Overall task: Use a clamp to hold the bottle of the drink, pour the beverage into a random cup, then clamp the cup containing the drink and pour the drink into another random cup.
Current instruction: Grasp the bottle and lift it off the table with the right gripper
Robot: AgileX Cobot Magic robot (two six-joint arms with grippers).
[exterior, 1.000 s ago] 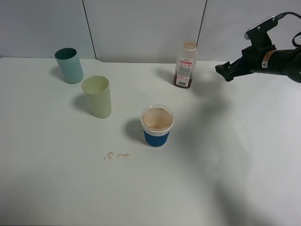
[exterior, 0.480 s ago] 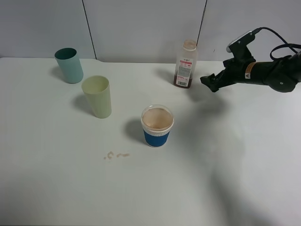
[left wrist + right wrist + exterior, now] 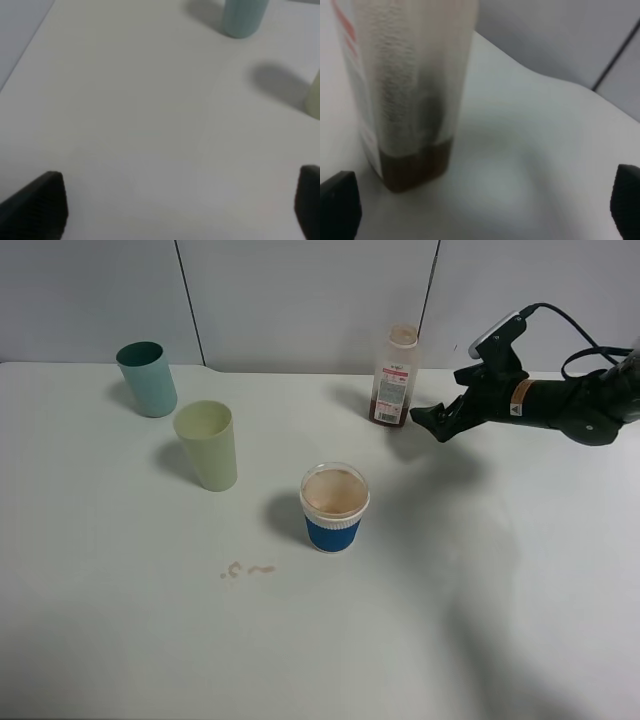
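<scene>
Right gripper (image 3: pixel 428 422) is held wide open just beside the bottle (image 3: pixel 392 375), jaws levelled at its lower body so a side grasp can be taken; nothing is gripped yet. The bottle is stood upright near the table's (image 3: pixel 500 590) back edge, with a little drink (image 3: pixel 388 415) seen at its base. Left gripper (image 3: pixel 175 207) is kept open and empty, well clear

The right claw (image 3: pixel 424 422), jaws wide, hangs just right of the bottle (image 3: pixel 392 380), with open counter (image 3: pixel 520 580) between them. The wall (image 3: pixel 300 300) stands close behind the bottle. The blue-sleeved paper cup (image 3: pixel 335 506) sits well in front; the pale yellow-green tumbler (image 3: pixel 207 445) and teal tumbler (image 3: pixel 147 378) stand far left.
</scene>
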